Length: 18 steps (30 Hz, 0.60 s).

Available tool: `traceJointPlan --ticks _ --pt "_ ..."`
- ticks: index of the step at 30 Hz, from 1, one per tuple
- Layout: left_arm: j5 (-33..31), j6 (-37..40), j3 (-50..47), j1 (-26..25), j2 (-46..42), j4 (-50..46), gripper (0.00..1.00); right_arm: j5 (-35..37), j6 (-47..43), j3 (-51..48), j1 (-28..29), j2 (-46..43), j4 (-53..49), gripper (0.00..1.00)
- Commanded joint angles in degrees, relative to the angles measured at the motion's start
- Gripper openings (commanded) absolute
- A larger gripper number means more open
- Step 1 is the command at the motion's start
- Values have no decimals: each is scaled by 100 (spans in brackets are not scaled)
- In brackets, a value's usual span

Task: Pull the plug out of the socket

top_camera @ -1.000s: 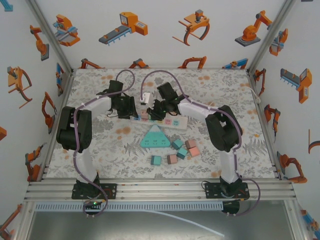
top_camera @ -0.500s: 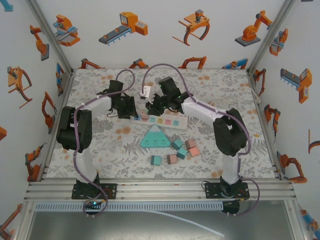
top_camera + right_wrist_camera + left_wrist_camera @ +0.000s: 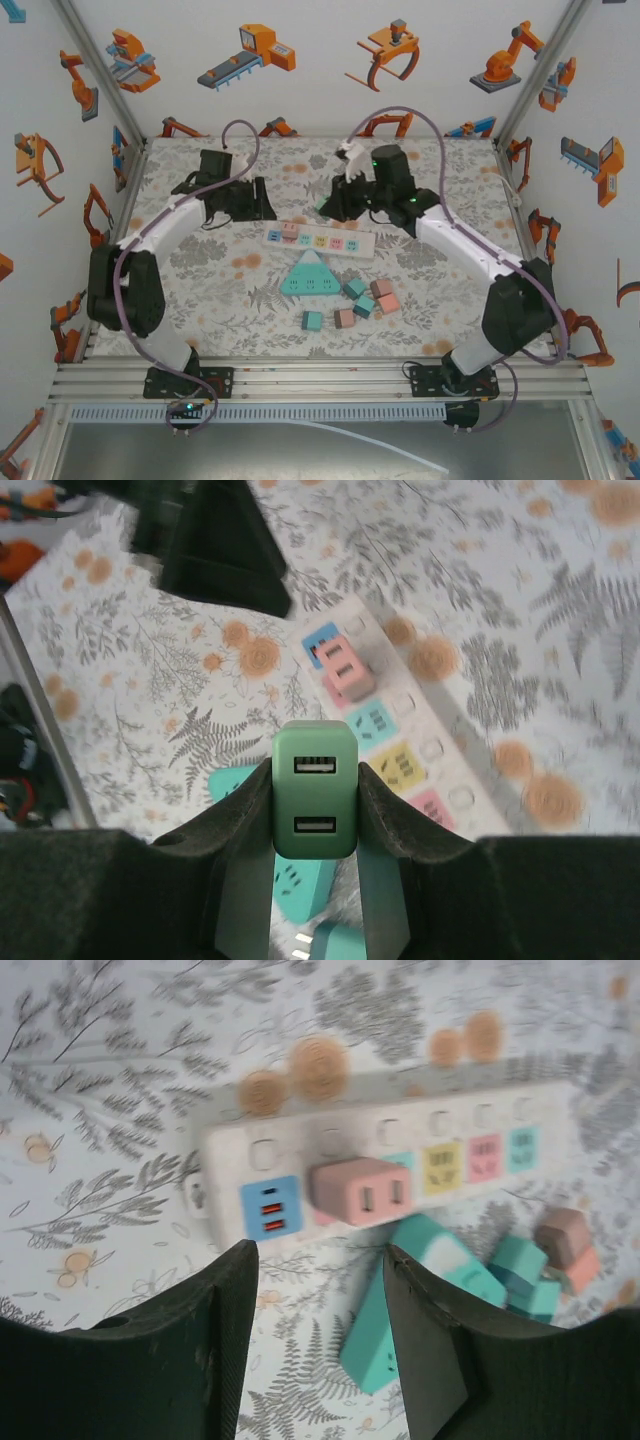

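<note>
1. Above the desk [image 3: 220, 290], right pincer [image 3: 315, 775]: pinching green plug [image 3: 314, 800], held clear of socket strip [image 3: 430, 748].
2. Near that strip's end, left pincer [image 3: 318, 1255]: slightly spread, empty.

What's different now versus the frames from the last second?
The right pincer, shut on the green plug, rose off the power strip and away toward the far right. The left pincer backed away from the strip's left end, open and empty. The strip, its pink plug, the triangular socket and the loose plugs stayed put.
</note>
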Motion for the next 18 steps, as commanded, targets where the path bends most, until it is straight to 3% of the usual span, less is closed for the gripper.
traceJointPlan --ticks 1,10,17,18 --pt "934 494 -306 -39 -592 481 53 -486 1580 -580 -441 -410 66 11" --pt "2741 2210 -1098 -457 -2187 630 61 -660 2721 -2380 -1854 -1988 -479 15" --pt "3483 3777 -1167 -1009 -2654 -303 74 -351 2973 -3565 -2944 -3254 -1104 15" --pt "3612 4081 -1130 -1104 -2664 -498 80 -277 2986 -3685 -3030 -3385 -1168 15"
